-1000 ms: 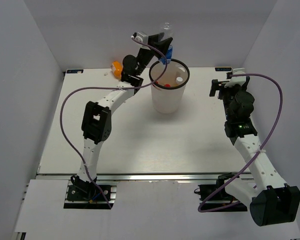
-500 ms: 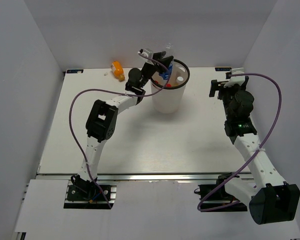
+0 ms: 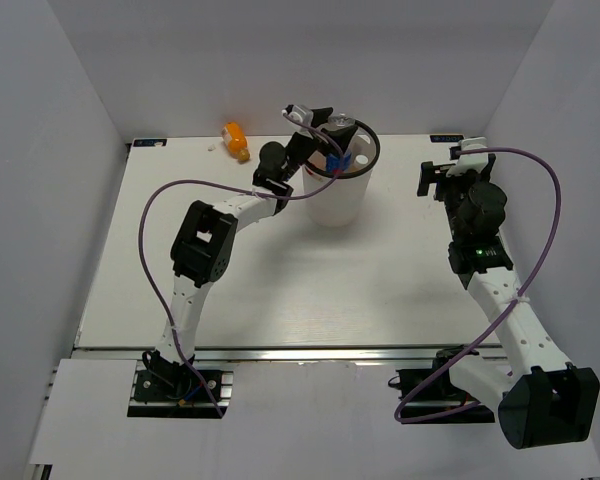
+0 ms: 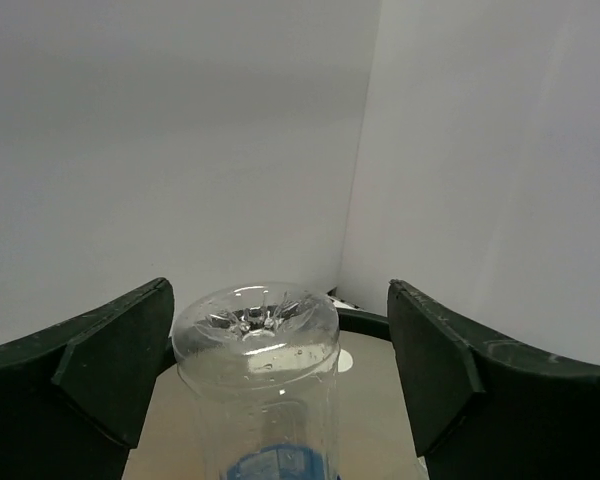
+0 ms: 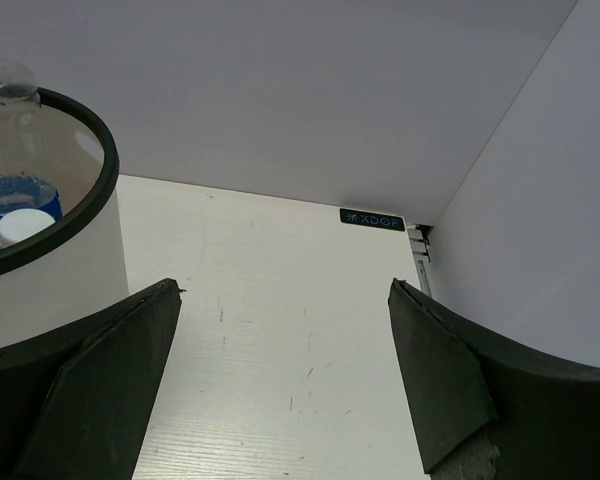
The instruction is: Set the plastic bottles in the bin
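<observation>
— So, which step is this?
— The drop, I'd say. The left claw [image 4: 280, 335] hangs over the tall white bin with the black rim [image 3: 332, 205] at 12 o'clock, fingers [image 4: 110, 370] spread wide. The clear blue-labelled plastic bottle [image 4: 257, 365] stands base-up inside, poking above the rim, unclamped.
— And next?
— Lift straight up clear of that rim, then swing to 11 o'clock for the stubby orange bottle [image 3: 236, 140] at the far edge of the counter [image 3: 280, 290], near the back wall. There's little room there.
— The right claw [image 5: 281, 295]?
— Spread apart, empty, at 2 o'clock, well apart from the bin.
</observation>
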Action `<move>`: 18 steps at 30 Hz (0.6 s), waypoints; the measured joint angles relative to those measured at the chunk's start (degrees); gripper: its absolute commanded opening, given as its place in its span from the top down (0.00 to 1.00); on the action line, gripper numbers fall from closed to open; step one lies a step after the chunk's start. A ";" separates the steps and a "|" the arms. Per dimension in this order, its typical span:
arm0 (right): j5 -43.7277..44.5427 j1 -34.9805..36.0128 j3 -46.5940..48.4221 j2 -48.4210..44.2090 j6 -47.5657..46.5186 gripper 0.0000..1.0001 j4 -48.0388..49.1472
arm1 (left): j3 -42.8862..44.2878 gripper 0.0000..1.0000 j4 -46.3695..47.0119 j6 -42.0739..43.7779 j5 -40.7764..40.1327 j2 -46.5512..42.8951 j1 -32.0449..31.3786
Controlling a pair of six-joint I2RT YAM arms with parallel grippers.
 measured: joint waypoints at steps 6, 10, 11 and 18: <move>-0.15 0.00 0.00 0.00 0.02 0.11 0.00 | 0.00 0.02 -1.03 0.55 1.44 -0.61 -0.42; -0.26 0.00 0.00 0.00 0.00 0.11 0.00 | 0.00 0.02 -2.97 0.83 1.55 -1.86 -0.46; -0.48 0.00 0.00 0.00 0.00 0.11 0.00 | 0.00 0.02 -4.07 1.05 1.36 -2.89 -0.48; -1.77 0.00 0.00 0.85 0.28 0.11 -0.07 | -1.36 0.02 -14.08 4.55 -4.04 -14.88 -0.52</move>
